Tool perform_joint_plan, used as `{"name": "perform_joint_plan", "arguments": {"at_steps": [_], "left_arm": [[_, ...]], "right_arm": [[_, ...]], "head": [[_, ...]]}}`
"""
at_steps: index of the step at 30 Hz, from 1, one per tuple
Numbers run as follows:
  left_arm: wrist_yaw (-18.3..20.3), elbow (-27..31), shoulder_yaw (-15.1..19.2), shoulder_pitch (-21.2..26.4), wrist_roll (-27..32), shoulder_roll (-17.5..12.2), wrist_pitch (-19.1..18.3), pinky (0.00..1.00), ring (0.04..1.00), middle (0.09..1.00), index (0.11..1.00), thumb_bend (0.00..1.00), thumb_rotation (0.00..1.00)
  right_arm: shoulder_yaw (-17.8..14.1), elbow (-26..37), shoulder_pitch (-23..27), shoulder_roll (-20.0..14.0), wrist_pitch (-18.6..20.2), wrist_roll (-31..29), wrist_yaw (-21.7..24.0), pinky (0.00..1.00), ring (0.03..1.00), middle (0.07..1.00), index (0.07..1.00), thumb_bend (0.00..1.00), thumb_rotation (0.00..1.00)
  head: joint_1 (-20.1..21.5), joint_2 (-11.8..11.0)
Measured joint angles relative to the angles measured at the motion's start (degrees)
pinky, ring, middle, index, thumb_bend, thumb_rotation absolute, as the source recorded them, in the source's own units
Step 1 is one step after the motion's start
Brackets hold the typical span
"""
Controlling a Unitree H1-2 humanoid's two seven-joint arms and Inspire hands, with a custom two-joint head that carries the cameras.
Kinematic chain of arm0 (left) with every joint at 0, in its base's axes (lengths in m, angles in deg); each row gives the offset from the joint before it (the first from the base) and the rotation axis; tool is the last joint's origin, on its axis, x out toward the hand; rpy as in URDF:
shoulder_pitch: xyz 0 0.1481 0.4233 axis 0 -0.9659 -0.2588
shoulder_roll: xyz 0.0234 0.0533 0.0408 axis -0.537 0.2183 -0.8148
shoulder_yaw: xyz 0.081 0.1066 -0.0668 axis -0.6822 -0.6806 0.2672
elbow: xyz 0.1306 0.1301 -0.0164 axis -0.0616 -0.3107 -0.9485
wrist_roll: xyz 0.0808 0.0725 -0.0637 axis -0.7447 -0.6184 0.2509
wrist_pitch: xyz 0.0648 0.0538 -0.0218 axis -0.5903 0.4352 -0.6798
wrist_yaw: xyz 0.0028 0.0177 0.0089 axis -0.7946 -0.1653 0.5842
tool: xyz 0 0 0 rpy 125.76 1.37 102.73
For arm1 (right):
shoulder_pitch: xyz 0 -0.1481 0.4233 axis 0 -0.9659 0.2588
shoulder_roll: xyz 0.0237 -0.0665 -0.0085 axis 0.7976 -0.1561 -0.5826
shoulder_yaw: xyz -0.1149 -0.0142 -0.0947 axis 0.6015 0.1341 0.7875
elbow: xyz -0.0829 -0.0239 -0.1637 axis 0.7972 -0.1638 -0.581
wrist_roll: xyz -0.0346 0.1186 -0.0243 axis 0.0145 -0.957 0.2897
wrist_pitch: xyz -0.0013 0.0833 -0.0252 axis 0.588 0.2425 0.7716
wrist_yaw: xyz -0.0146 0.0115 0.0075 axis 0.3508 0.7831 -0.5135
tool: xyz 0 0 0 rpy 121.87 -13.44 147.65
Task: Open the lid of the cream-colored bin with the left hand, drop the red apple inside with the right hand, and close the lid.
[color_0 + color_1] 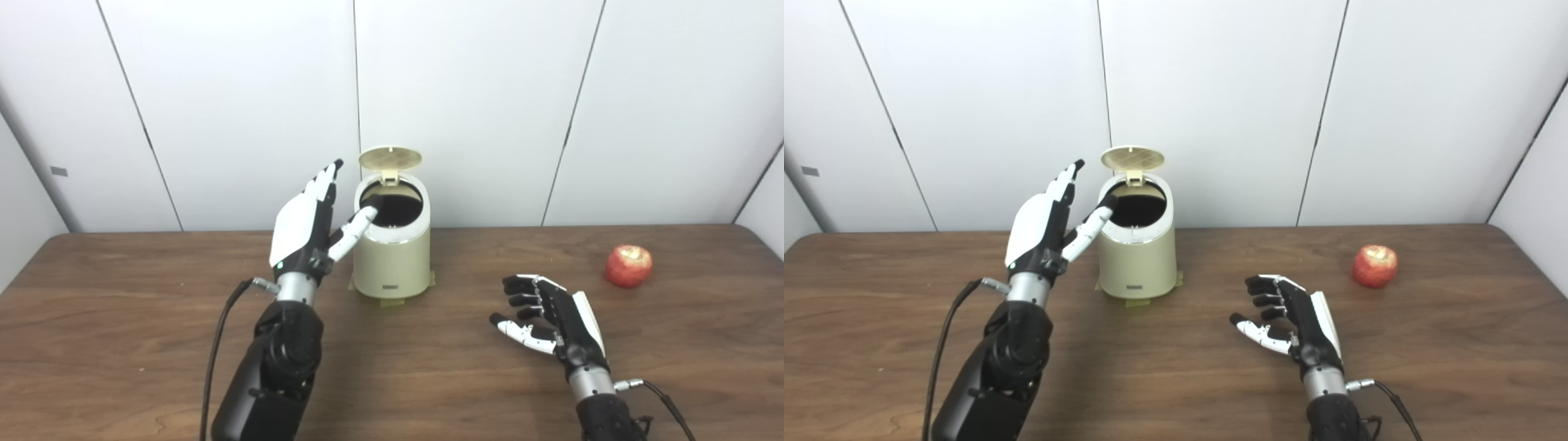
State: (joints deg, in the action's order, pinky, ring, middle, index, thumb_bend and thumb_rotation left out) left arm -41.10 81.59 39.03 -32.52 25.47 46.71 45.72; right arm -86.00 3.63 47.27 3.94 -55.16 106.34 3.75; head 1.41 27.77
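Note:
The cream-colored bin point(393, 257) stands at the back middle of the table, its round lid point(390, 158) tipped up on the rear hinge and the dark inside showing. My left hand point(304, 223) is raised just left of the bin, open, fingers pointing up, with the thumb tip at the bin's left rim. The red apple point(628, 266) lies on the table at the far right. My right hand point(547, 313) hovers low over the table, partly closed and holding nothing, left of and nearer than the apple.
A wooden table point(429, 367) spans the view, with white wall panels behind it. The bin sits on a small patch of tape point(392, 301). Cables trail from both wrists.

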Motion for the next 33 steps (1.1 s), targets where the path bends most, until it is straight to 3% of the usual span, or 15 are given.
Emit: {"name": "perform_joint_plan", "arguments": {"at_steps": [3,5,7,9,12,17,19,20,22,23,24,25,28,33], "left_arm": [[-0.1,0.1,2.4,-3.3,5.5,-0.5,5.0,0.93,0.967,0.966,0.94,0.46,1.0],[-0.3,0.1,4.0,-5.4,8.7,-0.4,8.2,0.9,0.952,0.954,0.929,0.43,1.0],[-0.2,0.0,5.2,-6.9,11.7,-0.5,10.9,0.86,0.929,0.939,0.926,0.35,1.0],[-0.1,0.0,6.2,-8.3,14.4,-0.7,14.2,0.84,0.915,0.929,0.915,0.29,1.0],[0.3,0.1,7.8,-11.0,19.1,-1.1,19.5,0.85,0.91,0.919,0.897,0.23,1.0],[2.0,0.5,9.5,-15.9,24.5,-1.7,21.9,0.91,0.937,0.925,0.898,0.24,1.0],[2.6,0.8,9.8,-17.3,25.7,-1.9,21.9,0.91,0.942,0.936,0.913,0.23,1.0],[2.9,0.9,9.8,-17.8,26.0,-1.9,22.2,0.91,0.942,0.938,0.916,0.23,1.0],[3.7,1.5,9.8,-18.6,26.4,-2.2,22.9,0.91,0.946,0.946,0.922,0.23,1.0],[4.1,1.9,9.8,-18.9,26.4,-2.5,23.5,0.91,0.945,0.947,0.922,0.22,1.0],[4.4,2.3,9.7,-19.1,26.4,-2.8,23.8,0.9,0.941,0.944,0.92,0.22,0.98],[4.6,2.7,9.8,-19.5,26.5,-3.0,23.8,0.9,0.937,0.941,0.917,0.22,0.95],[4.7,3.8,9.9,-20.7,26.6,-3.4,23.8,0.9,0.938,0.943,0.921,0.21,0.93],[4.9,3.9,10.3,-21.3,27.9,-3.4,23.9,0.92,0.949,0.954,0.941,0.21,0.91]], "right_arm": [[0.3,0.0,0.0,-0.1,0.0,1.2,-0.4,0.43,0.542,0.596,0.66,0.31,0.04],[0.3,0.0,0.0,-0.1,-0.1,1.3,-0.5,0.45,0.558,0.607,0.661,0.31,0.03],[0.2,0.1,0.0,0.1,-0.1,1.3,-0.6,0.56,0.647,0.674,0.668,0.31,0.03],[0.0,0.9,-0.4,0.4,0.3,0.8,-0.4,0.6,0.676,0.696,0.677,0.29,0.03],[-0.3,4.5,-2.1,1.4,0.5,0.5,-0.2,0.52,0.619,0.653,0.646,0.27,0.11],[-1.0,10.0,-1.7,0.7,-1.6,1.9,-0.3,0.51,0.599,0.637,0.641,0.26,0.18],[-1.1,11.9,-0.3,-1.5,-1.9,4.1,-0.2,0.31,0.421,0.521,0.67,0.32,0.19],[-1.0,12.8,0.5,-3.1,-1.9,6.1,0.0,0.28,0.381,0.496,0.677,0.34,0.2],[-0.7,13.3,2.4,-6.8,-1.9,10.1,0.8,0.52,0.634,0.7,0.732,0.48,0.22],[-0.4,13.3,3.6,-9.4,-1.9,12.2,1.9,0.61,0.722,0.772,0.766,0.56,0.25],[-0.1,13.4,4.4,-11.4,-1.6,14.0,3.3,0.63,0.759,0.813,0.792,0.65,0.28],[0.4,13.8,5.5,-14.0,-0.5,16.1,5.5,0.64,0.793,0.855,0.827,0.76,0.3],[1.9,15.9,9.0,-19.9,6.1,21.7,14.5,0.59,0.799,0.872,0.842,0.93,0.3],[4.2,16.8,16.5,-24.9,15.3,28.3,27.1,0.61,0.86,0.915,0.848,1.0,0.22]], "head": [[-0.1,-0.2],[0.0,-0.4],[-0.1,-0.3],[-0.1,-0.2],[-0.1,-0.2],[-0.1,-0.3],[0.0,-0.4],[0.0,-0.4],[0.3,-0.4],[0.3,-0.4],[0.3,-0.5],[0.3,-0.6],[0.3,-1.0],[0.3,-0.7]]}}
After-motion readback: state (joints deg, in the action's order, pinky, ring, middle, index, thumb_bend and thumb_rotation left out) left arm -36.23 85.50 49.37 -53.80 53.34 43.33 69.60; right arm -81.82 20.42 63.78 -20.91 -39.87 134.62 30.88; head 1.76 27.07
